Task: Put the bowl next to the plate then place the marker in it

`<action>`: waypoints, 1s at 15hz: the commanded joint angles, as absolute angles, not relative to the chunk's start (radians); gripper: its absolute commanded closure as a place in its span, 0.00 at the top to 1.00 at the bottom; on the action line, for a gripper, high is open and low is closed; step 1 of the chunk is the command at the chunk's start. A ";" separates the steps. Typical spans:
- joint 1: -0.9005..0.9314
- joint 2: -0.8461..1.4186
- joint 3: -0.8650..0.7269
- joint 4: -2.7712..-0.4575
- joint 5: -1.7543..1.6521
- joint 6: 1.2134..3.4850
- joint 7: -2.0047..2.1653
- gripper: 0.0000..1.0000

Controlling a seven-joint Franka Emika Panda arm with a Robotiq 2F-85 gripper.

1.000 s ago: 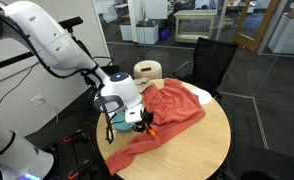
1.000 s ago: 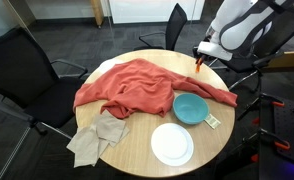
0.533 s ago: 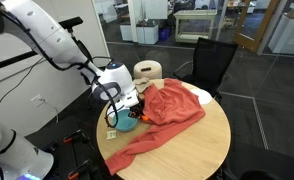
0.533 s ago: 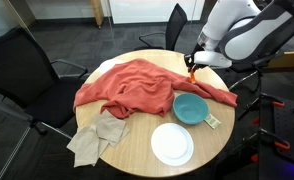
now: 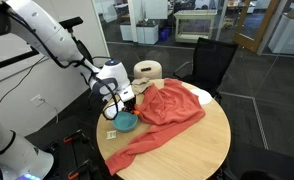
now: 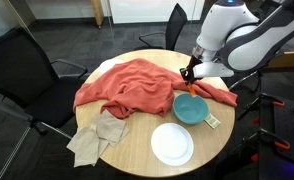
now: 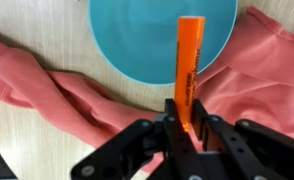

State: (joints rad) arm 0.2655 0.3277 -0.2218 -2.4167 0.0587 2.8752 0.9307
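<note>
A round wooden bench (image 6: 147,60) is seen in both exterior views, much of it covered by a crumpled red-orange cloth (image 6: 132,85), with a smaller beige cloth (image 6: 97,138) laid at one edge. The light blue bowl (image 6: 190,107) is set on the bench at the rim of the red cloth, just beside the white plate (image 6: 172,143); whether the two touch cannot be told. The plate lies flat on bare wood near the bench's edge. The hand (image 6: 190,72) is held above the bowl, close to its rim. In the wrist view the hand (image 7: 184,120) is shown pinching the orange marker (image 7: 189,60) between its fingers, the marker's free end reaching over the bowl (image 7: 137,35), with cloth (image 7: 257,70) folds on either side.
</note>
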 commanded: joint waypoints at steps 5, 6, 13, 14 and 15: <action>0.176 0.385 -0.111 -2.359 0.080 2.823 0.811 0.05; 0.169 0.396 -0.102 -2.352 0.086 2.818 0.797 0.05; 0.173 0.469 -0.086 -2.309 0.090 2.790 0.755 0.05; 0.176 0.472 -0.089 -2.303 0.090 2.772 0.758 0.44; 0.179 0.475 -0.092 -2.298 0.087 2.761 0.762 0.45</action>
